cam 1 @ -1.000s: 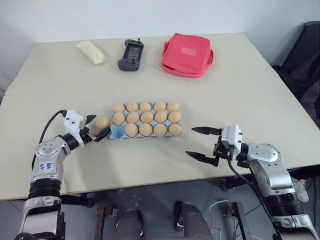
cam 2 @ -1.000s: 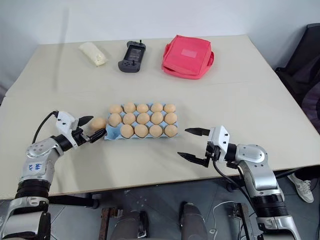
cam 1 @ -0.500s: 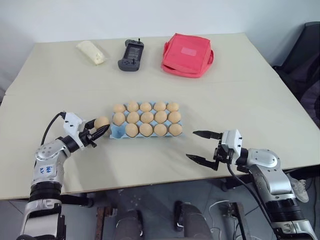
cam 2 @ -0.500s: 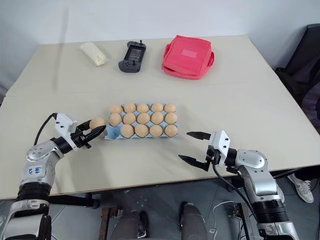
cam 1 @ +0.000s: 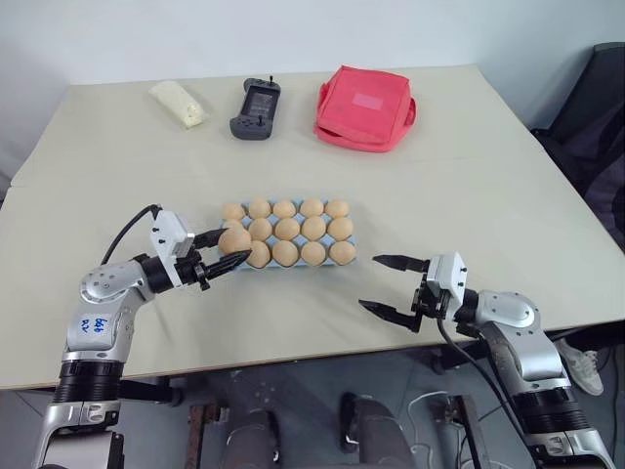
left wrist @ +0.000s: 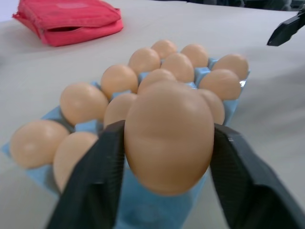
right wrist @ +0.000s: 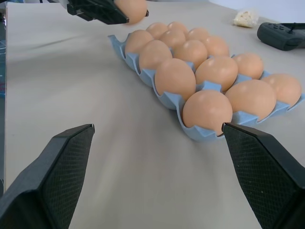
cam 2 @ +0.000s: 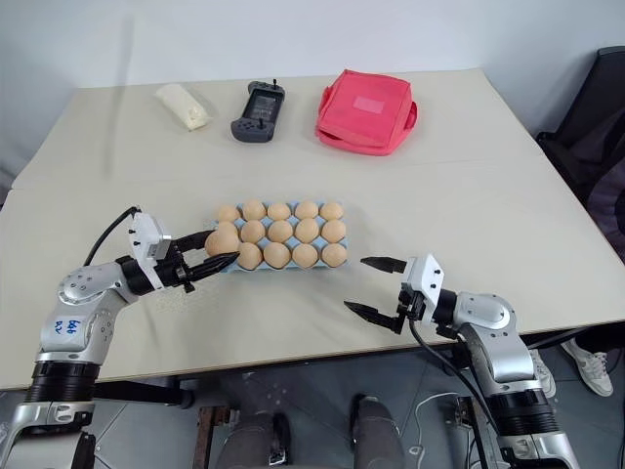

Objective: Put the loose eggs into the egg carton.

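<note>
Egg [cam 1: 234, 240] held in the left gripper [cam 1: 221, 253], at the near-left corner of the egg carton [cam 1: 344, 261].

Carton: light blue tray at the table's [cam 1: 469, 166] centre, fourteen eggs [cam 1: 299, 232] seated in its cups; the held egg hangs over the corner at the tray's 8 o'clock, and whether it touches the tray cannot be told. Left gripper: two black fingers [left wrist: 95, 181] clamped on the egg's sides, seen close in the left wrist view. Right gripper [cam 1: 386, 285]: at the carton's 4 o'clock, near but apart, jaws spread wide, nothing between them. Far edge, well apart from the carton: pale yellow packet [cam 1: 179, 102] at 11 o'clock, dark game controller [cam 1: 255, 106] at 12 o'clock, red pouch [cam 1: 366, 106] at 1 o'clock.
</note>
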